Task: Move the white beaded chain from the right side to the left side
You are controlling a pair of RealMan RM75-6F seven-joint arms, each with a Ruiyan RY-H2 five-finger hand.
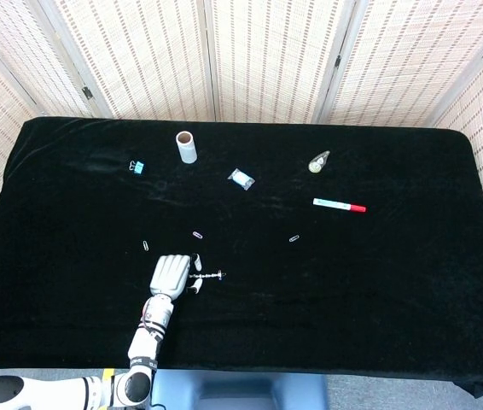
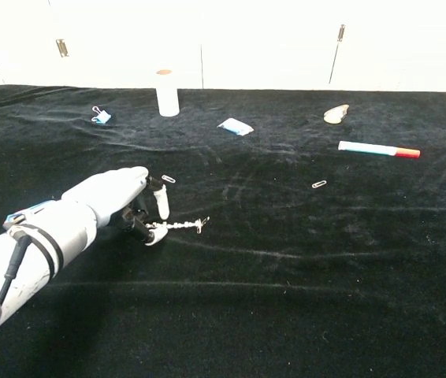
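Black cloth-covered table (image 1: 412, 299), seen from the head view above and the chest view in front, backed by woven folding screens (image 1: 267, 60). Left arm (image 2: 26, 248), white with black bands, reaching in from the near left edge. Left hand (image 1: 171, 275) lying low on the cloth, palm down, its fingers (image 2: 160, 203) curled around the near end of the white beaded chain (image 2: 179, 226); thumb and a fingertip stand apart with that end between them, and no pinch is evident, though actual contact is too small to confirm. The chain lies straight on the cloth, extending from the hand toward the robot's right, left of the table's centre and near the front edge. Right hand outside both views.

White cylindrical tube (image 1: 187, 147), upright near the far edge, its open top showing a brown rim; contents cannot be made out. Marker (image 1: 339, 205) with white body and red cap, lying flat on the right half. Small white and blue packet (image 1: 241, 178) near the middle rear. Pale teardrop-shaped object (image 1: 319, 161) beyond the marker. Blue binder clip (image 1: 136, 166) left of the tube. Three paper clips scattered on the cloth: one (image 1: 145, 246) left of the hand, one (image 1: 197, 233) just beyond the hand, one (image 1: 294, 238) toward the centre
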